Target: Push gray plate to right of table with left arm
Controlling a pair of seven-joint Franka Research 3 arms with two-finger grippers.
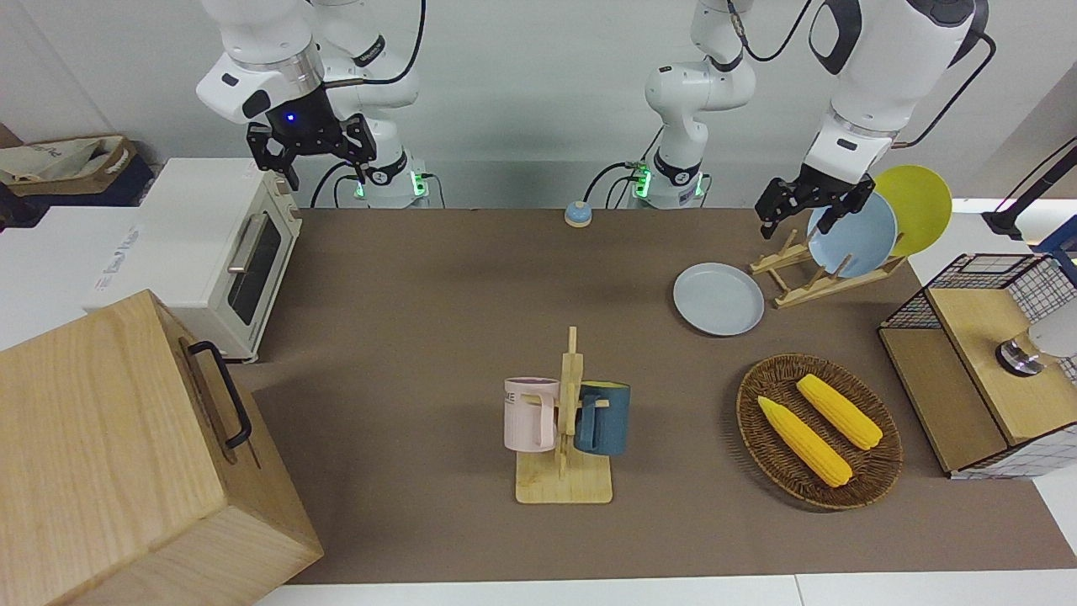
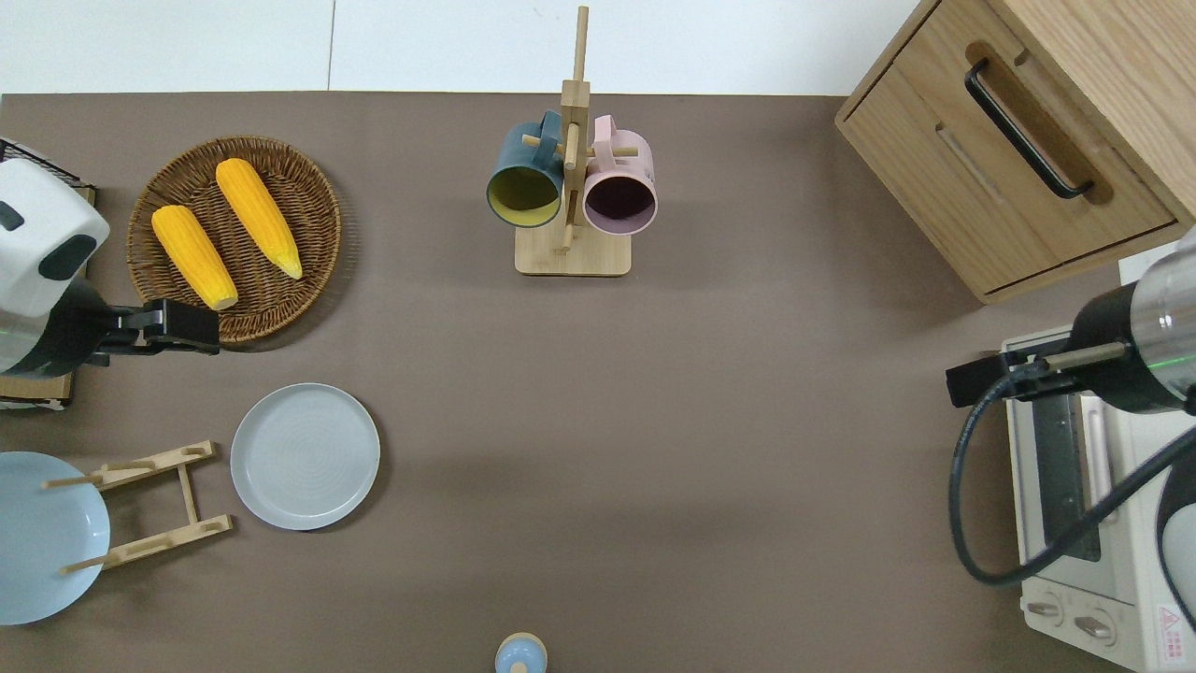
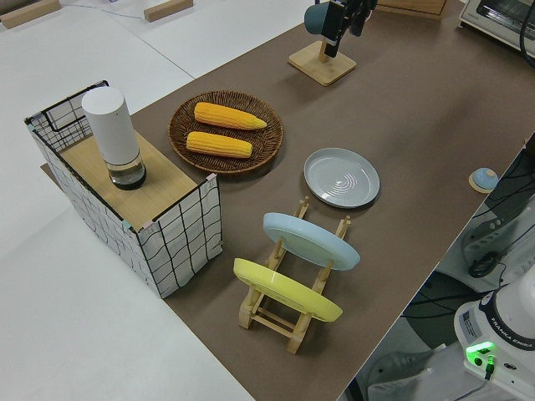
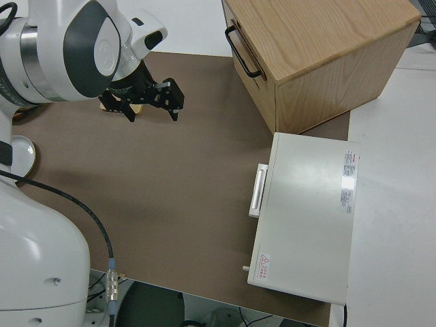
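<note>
The gray plate (image 1: 718, 298) lies flat on the brown table (image 1: 421, 320) toward the left arm's end, beside a wooden plate rack; it also shows in the overhead view (image 2: 306, 456) and the left side view (image 3: 341, 177). My left gripper (image 1: 799, 220) is up in the air, open and empty. In the overhead view the left gripper (image 2: 187, 327) is over the wicker basket's near edge, apart from the plate. My right gripper (image 1: 326, 172) is parked and open.
The wooden rack (image 1: 808, 286) holds a sky-blue plate (image 1: 858, 240) and a yellow plate (image 1: 921, 206). A wicker basket (image 1: 749, 412) holds two corn cobs. A mug stand (image 1: 570, 396) is mid-table. A wire crate (image 1: 984, 370), toaster oven (image 1: 210, 244), wooden cabinet (image 1: 109, 454) and small bell (image 1: 577, 214) line the edges.
</note>
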